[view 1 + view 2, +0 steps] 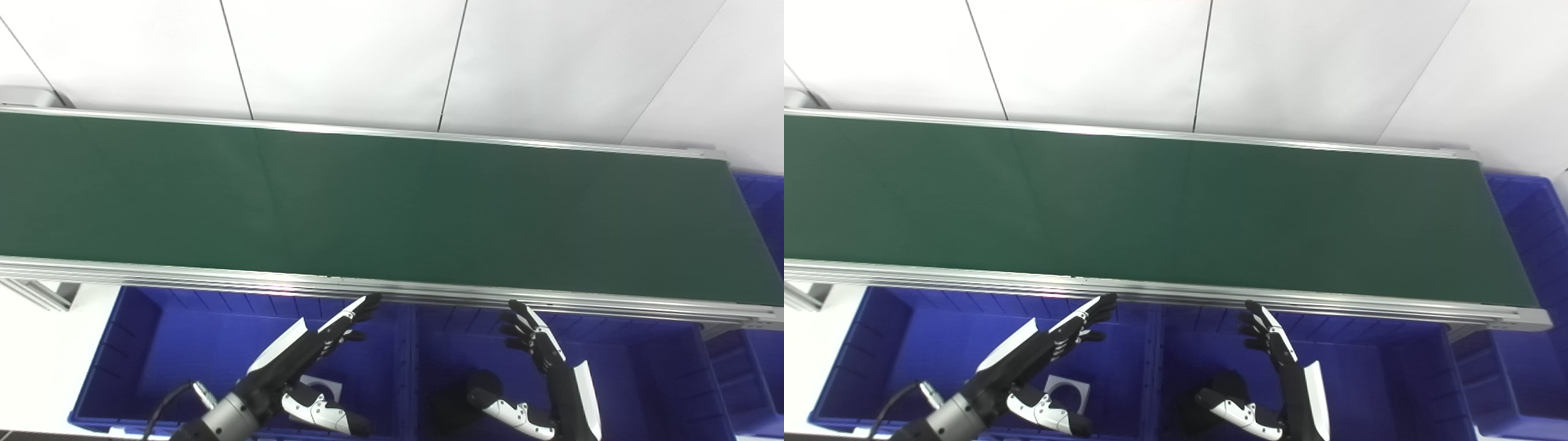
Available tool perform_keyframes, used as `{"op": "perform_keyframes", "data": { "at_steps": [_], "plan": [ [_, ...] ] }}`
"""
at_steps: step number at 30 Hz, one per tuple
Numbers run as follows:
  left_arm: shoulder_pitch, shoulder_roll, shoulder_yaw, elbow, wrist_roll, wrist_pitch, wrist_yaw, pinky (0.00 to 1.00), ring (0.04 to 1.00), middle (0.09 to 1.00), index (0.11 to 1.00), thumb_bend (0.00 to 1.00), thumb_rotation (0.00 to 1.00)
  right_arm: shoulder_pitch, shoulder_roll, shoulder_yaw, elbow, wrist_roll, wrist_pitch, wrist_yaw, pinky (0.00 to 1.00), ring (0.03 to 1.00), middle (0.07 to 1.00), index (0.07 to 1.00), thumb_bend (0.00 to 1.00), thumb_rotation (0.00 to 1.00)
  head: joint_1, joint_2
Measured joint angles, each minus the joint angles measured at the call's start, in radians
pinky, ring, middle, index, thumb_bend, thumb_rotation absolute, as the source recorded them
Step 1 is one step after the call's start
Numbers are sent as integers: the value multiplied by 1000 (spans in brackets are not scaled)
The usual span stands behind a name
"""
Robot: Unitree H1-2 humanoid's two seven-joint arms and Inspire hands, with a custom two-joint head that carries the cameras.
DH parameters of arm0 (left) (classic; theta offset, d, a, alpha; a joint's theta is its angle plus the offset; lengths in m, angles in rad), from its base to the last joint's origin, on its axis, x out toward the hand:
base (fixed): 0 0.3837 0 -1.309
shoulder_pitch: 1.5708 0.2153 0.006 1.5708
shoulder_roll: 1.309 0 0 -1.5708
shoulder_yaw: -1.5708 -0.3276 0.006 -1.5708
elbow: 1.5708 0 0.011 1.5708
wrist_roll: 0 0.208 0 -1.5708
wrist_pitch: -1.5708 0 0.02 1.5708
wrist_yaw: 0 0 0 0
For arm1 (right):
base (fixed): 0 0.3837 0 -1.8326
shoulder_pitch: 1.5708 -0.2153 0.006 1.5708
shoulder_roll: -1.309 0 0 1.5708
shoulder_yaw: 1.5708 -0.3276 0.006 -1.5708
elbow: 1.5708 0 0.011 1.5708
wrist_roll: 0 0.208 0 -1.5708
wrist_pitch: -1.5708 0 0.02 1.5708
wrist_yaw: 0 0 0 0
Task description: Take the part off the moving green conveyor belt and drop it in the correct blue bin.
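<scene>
You have no part on the green conveyor belt (367,208); its whole visible surface is bare from left to right. The only parts you can see lie in the bins on the near side of the belt: a pale square piece with a round hole (1064,392) on the floor of the left blue bin (131,343), and a dark rounded piece (484,384) in the middle blue bin (649,367), partly hidden by the thumb.

Your left hand (309,352) hangs over the left bin, fingers straight and spread, holding nothing, fingertips near the belt's near rail. Your right hand (542,355) hangs over the middle bin, only partly open and empty. A third blue bin (1525,214) sits past the belt's right end.
</scene>
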Motion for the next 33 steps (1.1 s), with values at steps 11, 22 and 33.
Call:
{"op": "perform_keyframes", "data": {
  "at_steps": [11, 22, 33],
  "plan": [
    [29, -58, 18, 80, 31, -136, 111, 1000, 1000, 1000, 1000, 976, 429, 15, 9, -22, -24, -16, 2, 64, 722, 788, 832, 897, 923, 496, 0, -5],
    [56, -78, 60, 81, -31, -92, 149, 1000, 1000, 1000, 994, 880, 248, 25, 28, -38, -36, -27, 14, 103, 754, 826, 875, 926, 904, 494, -12, -3],
    [11, -7, 71, 56, -99, -37, 100, 971, 980, 995, 980, 890, 137, 32, 43, -50, -43, -18, 32, 132, 762, 824, 873, 923, 901, 483, -17, -3]
  ]
}}
